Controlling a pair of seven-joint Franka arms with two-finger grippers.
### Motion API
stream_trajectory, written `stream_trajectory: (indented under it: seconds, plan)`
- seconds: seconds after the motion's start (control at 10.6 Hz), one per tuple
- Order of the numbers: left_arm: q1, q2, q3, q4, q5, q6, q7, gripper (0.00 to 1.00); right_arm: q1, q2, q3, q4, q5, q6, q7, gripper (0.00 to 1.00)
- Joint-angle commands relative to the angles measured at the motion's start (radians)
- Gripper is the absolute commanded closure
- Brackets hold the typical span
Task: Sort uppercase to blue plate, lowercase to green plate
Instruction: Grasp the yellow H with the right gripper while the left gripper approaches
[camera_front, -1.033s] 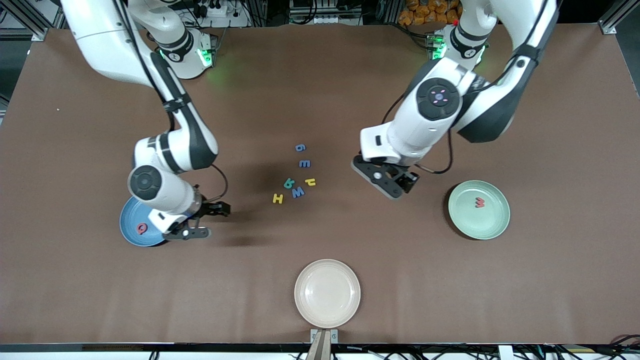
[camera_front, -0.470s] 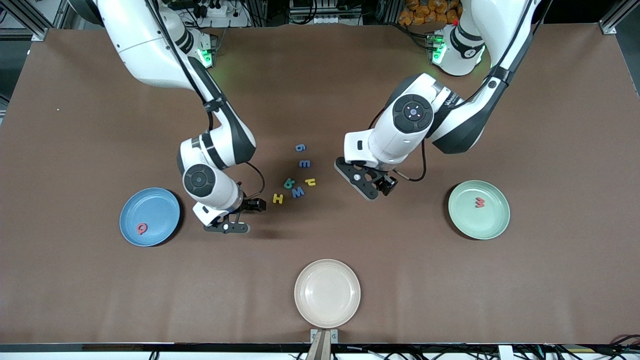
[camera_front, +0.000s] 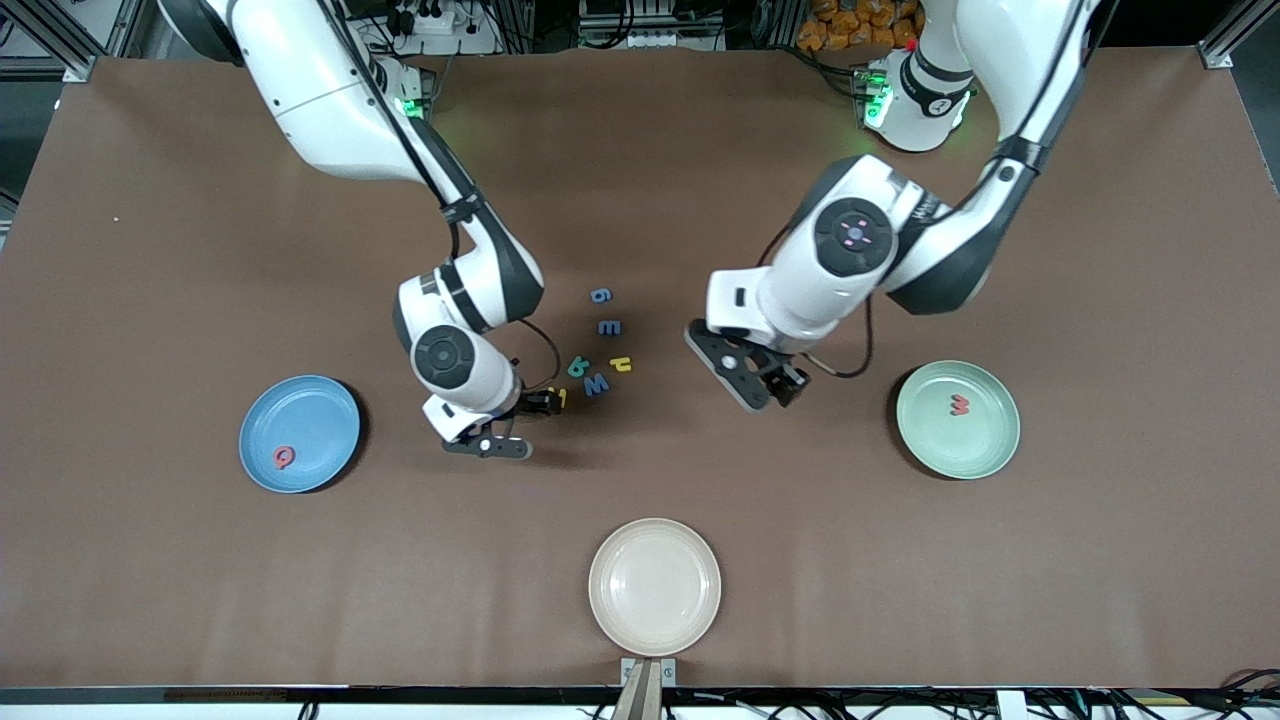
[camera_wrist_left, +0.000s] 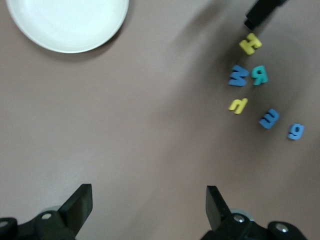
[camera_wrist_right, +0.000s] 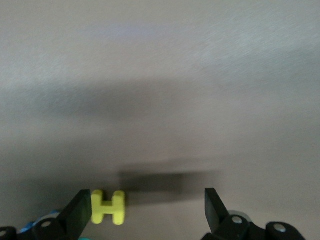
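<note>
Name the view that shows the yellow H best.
The right wrist view: the yellow H lies whole and large on the table, beside one finger of the open right gripper. The left wrist view shows it whole but small. In the front view the right gripper hides most of it.

There were three plates: one blue plate (camera_front: 299, 433), one green plate (camera_front: 957, 419), one beige plate (camera_front: 654, 586). Eight foam letters showed: six on the table, one on each coloured plate.
</note>
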Motion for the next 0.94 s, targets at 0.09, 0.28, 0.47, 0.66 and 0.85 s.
stream_trajectory:
  seconds: [0.09,0.28,0.47,0.66,0.85]
  plan:
    - [0.024,-0.024,-0.004,-0.012,-0.012,0.003,0.072,0.00,0.041,0.052,-0.006,0.048,0.013,0.022,0.066,0.00]
    - [0.033,-0.021,-0.004,-0.014,-0.012,0.003,0.129,0.00,0.068,0.069,-0.008,0.048,0.007,0.045,0.092,0.00]
    - [0.036,-0.022,-0.004,-0.012,-0.013,0.003,0.131,0.00,0.070,0.075,-0.008,0.046,0.004,0.058,0.092,0.00]
    - [0.036,-0.022,-0.005,-0.008,-0.024,0.003,0.128,0.00,0.070,0.080,-0.008,0.045,0.002,0.058,0.092,0.00]
    - [0.036,-0.024,-0.007,-0.006,-0.025,0.005,0.126,0.00,0.068,0.078,-0.011,0.038,-0.014,0.058,0.090,0.00]
